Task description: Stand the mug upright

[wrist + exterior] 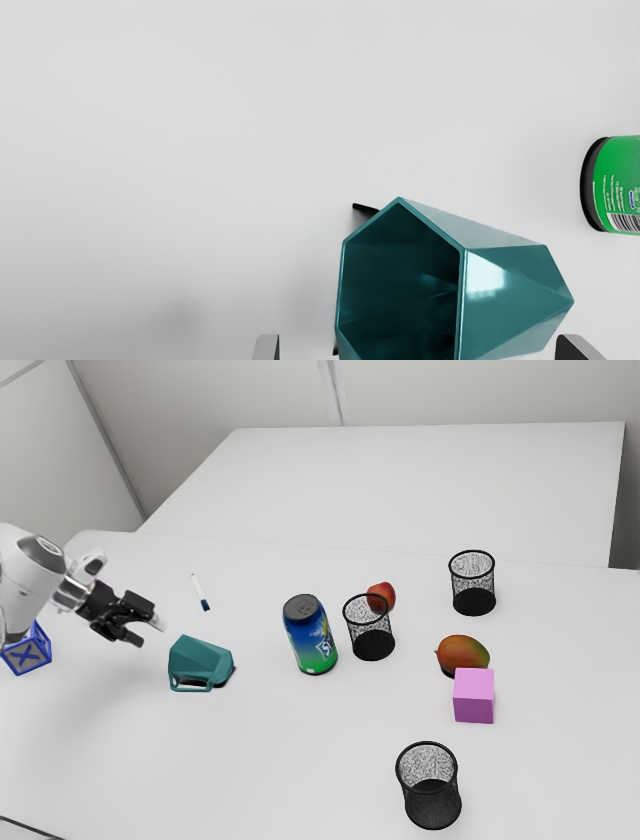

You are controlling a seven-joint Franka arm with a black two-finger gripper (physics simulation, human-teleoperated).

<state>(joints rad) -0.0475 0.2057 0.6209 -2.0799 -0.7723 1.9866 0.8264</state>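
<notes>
At the exterior view's left, a small grey box with blue edges and a blue X on its face sits on the table, partly hidden by the white robot arm. The arm reaches in over the tabletop, and at its end I see the black two-finger gripper, released and holding nothing, its fingers spread wide in the wrist view.

Next comes a slim white marker with a dark blue end, lying flat, that dark end toward the mug. The faceted teal mug is near the gripper, tipped over on its side, with its handle on the table. The wrist view looks right into its open mouth, which faces away from the can.

Then there's a blue and green soda can, standing upright. Just beside it stands a round black wire-mesh cup, with a red round fruit close behind. Nearer the camera is a second black mesh cup, well apart from the rest.

Farther along lies an orange-and-green mango, with a third mesh cup upright behind it. Last, a plain pink-purple cube sits in front of the mango, covering a bit of it.
</notes>
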